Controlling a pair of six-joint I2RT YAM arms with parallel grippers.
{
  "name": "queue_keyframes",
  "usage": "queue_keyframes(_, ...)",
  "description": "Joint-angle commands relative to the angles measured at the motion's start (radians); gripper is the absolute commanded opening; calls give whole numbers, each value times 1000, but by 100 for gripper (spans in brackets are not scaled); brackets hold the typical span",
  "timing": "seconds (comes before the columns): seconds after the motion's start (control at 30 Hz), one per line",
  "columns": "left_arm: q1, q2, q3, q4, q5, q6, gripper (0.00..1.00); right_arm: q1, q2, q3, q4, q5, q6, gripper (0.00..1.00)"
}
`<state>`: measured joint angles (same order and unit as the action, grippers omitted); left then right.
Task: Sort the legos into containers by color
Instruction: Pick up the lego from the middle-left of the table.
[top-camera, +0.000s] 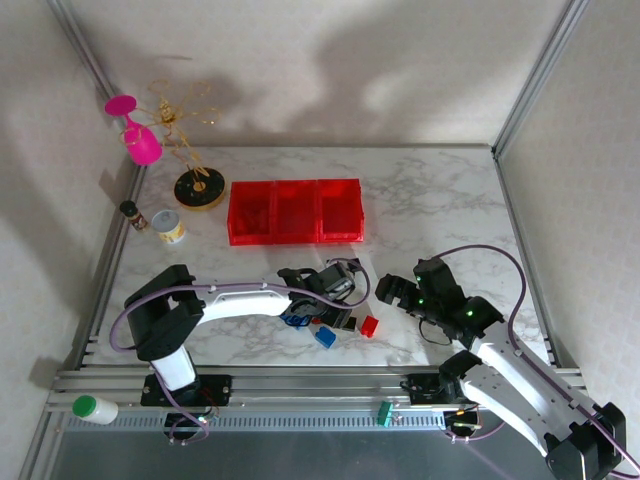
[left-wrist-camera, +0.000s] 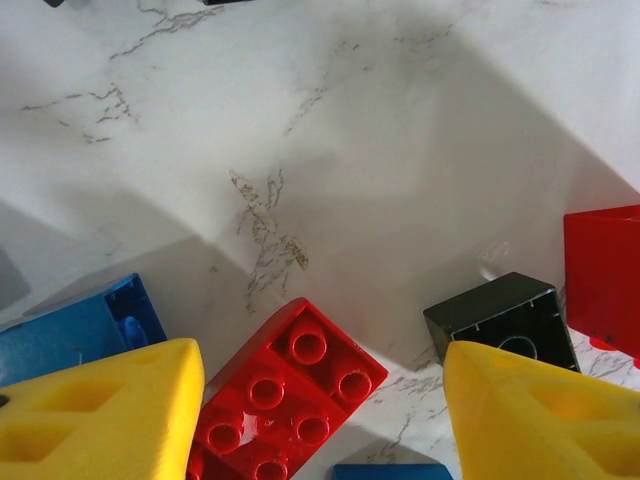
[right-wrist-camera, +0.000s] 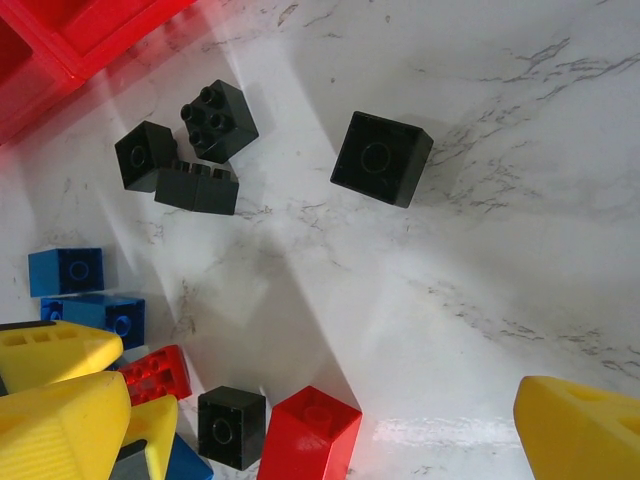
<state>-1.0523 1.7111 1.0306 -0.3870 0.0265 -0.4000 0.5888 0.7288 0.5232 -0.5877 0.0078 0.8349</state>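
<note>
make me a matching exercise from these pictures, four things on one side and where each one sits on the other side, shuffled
Things
1. containers
2. tin can
3. green-capped bottle
4. red oblong brick

Places
A. on the metal frame, at the near left corner
B. between the fingers of the left gripper
C. middle of the table, towards its far edge
D. left of the containers, beside a small dark bottle

Pairs: 1-C, 2-D, 3-A, 4-B

Bright light throws soft, broad shadows across the marble table (top-camera: 430, 200), focus sharp
</note>
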Motion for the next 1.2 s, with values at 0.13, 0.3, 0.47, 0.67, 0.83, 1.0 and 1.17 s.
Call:
queue_keyframes(0.13,-23,8,-67,-134,7,56,69,-6,1,-1,7,22,5,99)
queue_keyframes(0.3,-28,23,-56,-138,13,68,65,-6,12,1,20,15,3,99)
queue_keyframes(0.47,-41,50,-30,-153,-38,74,66,-6,18,7,19,15,-1,99)
queue_keyframes(0.67,-35,66,-11,-163,-71,66,59,-5,17,7,23,14,-5,99)
queue_keyframes(0.83,-23,49,4,-162,-84,67,50,-7,21,10,34,14,-7,99)
queue_keyframes(1.0,-10,41,17,-139,-67,63,43,-7,28,13,38,13,-11,99)
queue_keyframes(1.17,-8,46,23,-113,-45,52,35,-7,15,8,34,17,-11,99)
